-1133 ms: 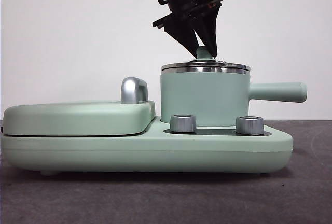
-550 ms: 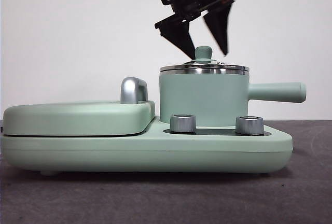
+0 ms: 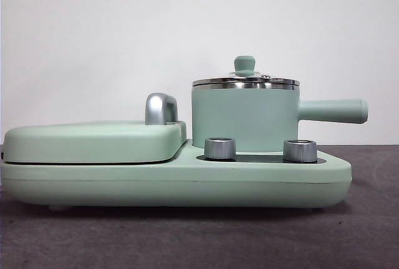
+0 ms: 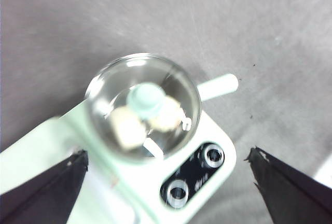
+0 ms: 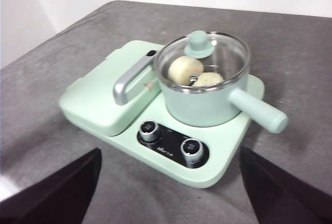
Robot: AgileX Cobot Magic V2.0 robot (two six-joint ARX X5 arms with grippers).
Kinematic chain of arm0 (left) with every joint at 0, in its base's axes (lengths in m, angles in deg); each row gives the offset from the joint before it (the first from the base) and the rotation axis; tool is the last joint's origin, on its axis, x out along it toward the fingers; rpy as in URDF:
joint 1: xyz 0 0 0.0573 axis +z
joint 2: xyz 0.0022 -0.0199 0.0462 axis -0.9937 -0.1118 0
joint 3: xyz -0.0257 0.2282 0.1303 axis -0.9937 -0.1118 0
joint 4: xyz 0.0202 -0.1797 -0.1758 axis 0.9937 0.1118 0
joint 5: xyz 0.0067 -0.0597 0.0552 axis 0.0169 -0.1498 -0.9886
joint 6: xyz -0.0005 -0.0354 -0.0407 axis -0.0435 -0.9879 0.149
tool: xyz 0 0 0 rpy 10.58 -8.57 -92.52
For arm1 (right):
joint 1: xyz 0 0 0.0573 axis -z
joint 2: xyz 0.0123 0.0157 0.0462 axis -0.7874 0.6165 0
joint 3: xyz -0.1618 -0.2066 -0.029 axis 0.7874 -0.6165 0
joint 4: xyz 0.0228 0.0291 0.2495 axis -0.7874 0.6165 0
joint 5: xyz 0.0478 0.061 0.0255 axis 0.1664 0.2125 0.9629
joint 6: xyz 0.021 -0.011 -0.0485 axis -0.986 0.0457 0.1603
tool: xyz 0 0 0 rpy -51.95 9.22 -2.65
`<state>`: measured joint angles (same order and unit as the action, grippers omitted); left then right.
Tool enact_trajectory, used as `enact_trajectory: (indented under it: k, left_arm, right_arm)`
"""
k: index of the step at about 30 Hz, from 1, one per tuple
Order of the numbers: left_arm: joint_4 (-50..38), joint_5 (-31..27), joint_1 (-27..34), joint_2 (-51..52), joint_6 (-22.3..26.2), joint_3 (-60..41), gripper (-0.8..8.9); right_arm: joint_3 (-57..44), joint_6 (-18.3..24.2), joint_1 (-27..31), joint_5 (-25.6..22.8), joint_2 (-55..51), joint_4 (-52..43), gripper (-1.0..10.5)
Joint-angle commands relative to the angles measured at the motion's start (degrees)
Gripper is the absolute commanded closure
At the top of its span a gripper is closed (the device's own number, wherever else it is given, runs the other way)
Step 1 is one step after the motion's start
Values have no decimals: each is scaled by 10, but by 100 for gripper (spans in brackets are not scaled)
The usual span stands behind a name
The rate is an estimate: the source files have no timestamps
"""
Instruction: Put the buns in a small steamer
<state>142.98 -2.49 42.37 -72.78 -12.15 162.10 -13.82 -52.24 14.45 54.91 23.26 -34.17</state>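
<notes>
Both buns [image 5: 187,70] are sitting inside the steamer [image 3: 245,119], showing through its glass lid [image 5: 201,58], which is resting closed on the rim, so the task is looking finished. The left tool [image 4: 166,182] is hanging above and off to one side of the lid's knob [image 4: 147,100], jaws spread wide and gripping nothing. The right tool [image 5: 168,182] is waiting off to the steamer's dial side over the tabletop [image 5: 311,79], also spread wide and empty. The steamer's handle [image 3: 333,110] is pointing away from the grill plate [image 3: 93,141]. Any coming move is likely just a straight lift away.
</notes>
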Motion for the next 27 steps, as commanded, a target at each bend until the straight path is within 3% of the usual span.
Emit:
enact_trajectory:
  k: [1,5,11,22,27]
  left_arm:
    - [28,3,-4,37,-10,1,314]
    - [52,3,-27,129,-1,-82,317]
    - [14,3,-47,252,-18,-258,317]
    - [-250,-19,-49,587,-131,-691,317]
    - [-301,-41,-49,711,-195,-818,317]
  right_arm:
    - [4,20,-5,3,1,-3,523]
    - [4,23,-5,17,1,-2,523]
    - [4,34,-5,84,1,1,523]
    - [4,40,-5,96,1,1,523]
    - [4,41,-5,96,1,0,523]
